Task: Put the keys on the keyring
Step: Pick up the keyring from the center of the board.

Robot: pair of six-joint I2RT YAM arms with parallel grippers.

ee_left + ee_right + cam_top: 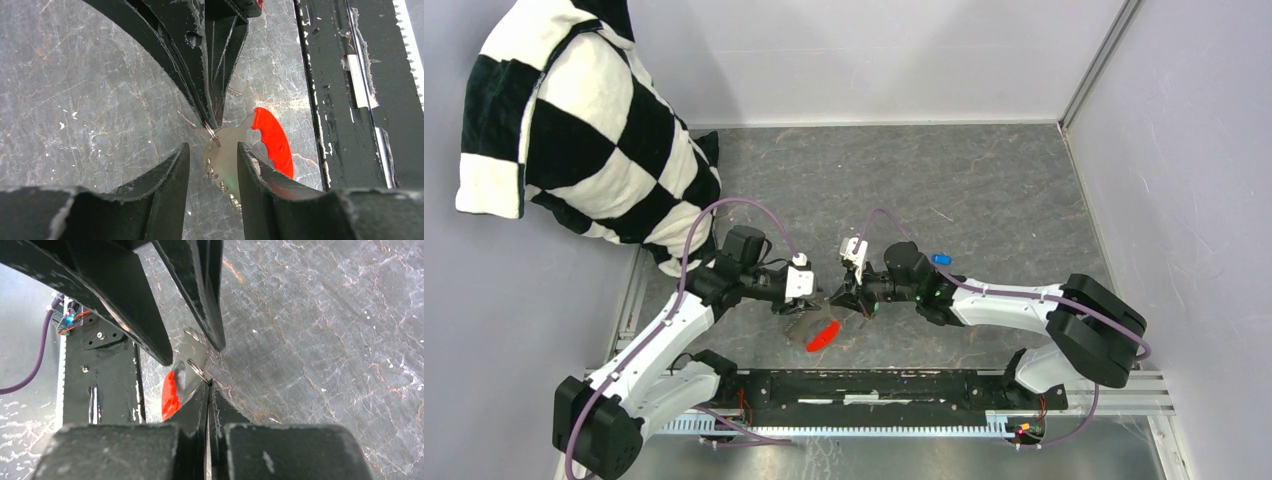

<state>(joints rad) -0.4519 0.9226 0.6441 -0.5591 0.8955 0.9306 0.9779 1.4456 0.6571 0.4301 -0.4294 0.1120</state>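
the top view looks steeply down from above and behind the arm bases, taking in the whole tabletop (984, 190). the 2 wrist views sit very close, facing each other along the left pincer (213, 150) and right pincer (209, 390); all 3 share the keyring (822, 338).

one left tool (792, 306), one right tool (835, 298), one keyring (227, 150), one blue key (941, 258), one checkered cloth (584, 130)

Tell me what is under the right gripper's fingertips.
The keyring, pinched by the shut right gripper, its red tag alongside. No key shows there; a grey plate lies beneath.
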